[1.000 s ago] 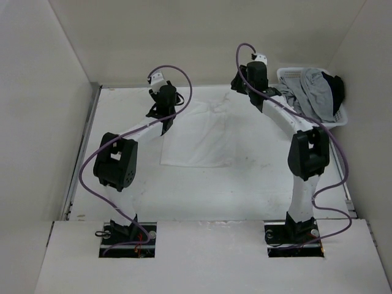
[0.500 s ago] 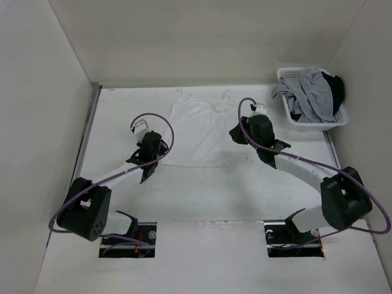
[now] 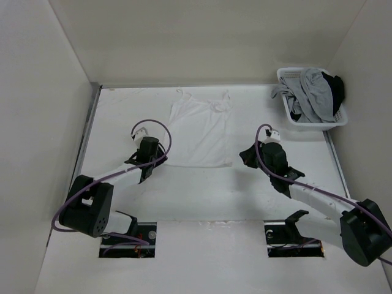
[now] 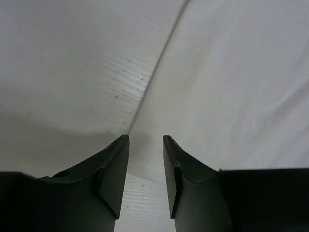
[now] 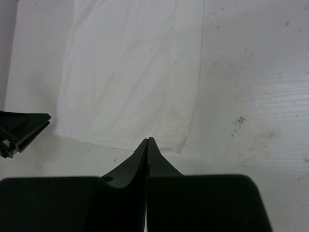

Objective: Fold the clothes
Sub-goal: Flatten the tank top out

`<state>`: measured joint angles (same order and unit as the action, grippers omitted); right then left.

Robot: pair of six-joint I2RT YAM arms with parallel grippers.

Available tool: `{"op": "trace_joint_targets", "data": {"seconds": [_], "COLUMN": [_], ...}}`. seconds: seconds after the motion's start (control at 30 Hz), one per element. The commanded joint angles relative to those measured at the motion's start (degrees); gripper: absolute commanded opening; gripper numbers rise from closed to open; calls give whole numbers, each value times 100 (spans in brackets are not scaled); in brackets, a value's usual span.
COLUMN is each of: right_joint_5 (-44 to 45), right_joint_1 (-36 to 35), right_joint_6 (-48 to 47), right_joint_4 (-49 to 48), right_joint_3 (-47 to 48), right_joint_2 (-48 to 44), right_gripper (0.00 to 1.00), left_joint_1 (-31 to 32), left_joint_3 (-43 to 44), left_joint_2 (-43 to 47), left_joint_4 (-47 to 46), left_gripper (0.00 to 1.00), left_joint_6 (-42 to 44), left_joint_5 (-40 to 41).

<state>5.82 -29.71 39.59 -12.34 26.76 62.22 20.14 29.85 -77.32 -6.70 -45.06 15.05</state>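
1. White strappy top (image 3: 199,128) lay flat on the table (image 3: 202,193), straps toward the far wall.
2. Left gripper (image 4: 146,139) sat at its near-left corner, jaws partly apart, nothing between them.
3. Right gripper (image 5: 148,140) sat by the near-right corner, pinched fully closed, nothing visibly caught.
4. Laundry basket (image 3: 283,75) with grey and dark clothes sat far right.

The shirt (image 3: 201,131) is plain white with no pattern, almost the same white as the table (image 3: 122,116). The table has little dark specks on it. The left gripper (image 4: 146,140) and the right gripper (image 5: 148,140) are black. The left arm (image 3: 119,176) and the right arm (image 3: 315,195) are white with black joints, and their cables (image 3: 152,121) are purple. The basket (image 3: 340,118) is white with slats. The grey cloth (image 3: 312,92) and the black cloth (image 3: 335,89) are plain. The walls (image 3: 184,43) are pale cream.
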Motion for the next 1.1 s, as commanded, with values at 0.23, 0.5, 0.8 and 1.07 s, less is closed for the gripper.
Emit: {"op": "trace_joint_targets", "data": {"seconds": [0.23, 0.5, 0.8, 1.07], "right_joint_5": [217, 235, -55, -292], "right_joint_1": [-21, 58, -30, -82], "right_joint_6": [373, 646, 944, 1068], "right_joint_4": [-418, -515, -1024, -1306], "right_joint_3": [-294, -347, -180, 22], "right_joint_2": [246, 853, 1583, 2136], "right_gripper": [19, 30, 36, 37], "left_joint_1": [-111, -68, -24, 108], "left_joint_3": [-251, -330, -304, -251], "left_joint_2": [-231, -55, -20, 77], "left_joint_4": [11, 450, 608, 758], "left_gripper": [27, 25, 23, 16], "left_joint_6": [-65, -47, -12, 50], "left_joint_5": [-125, -90, -142, -169]}}
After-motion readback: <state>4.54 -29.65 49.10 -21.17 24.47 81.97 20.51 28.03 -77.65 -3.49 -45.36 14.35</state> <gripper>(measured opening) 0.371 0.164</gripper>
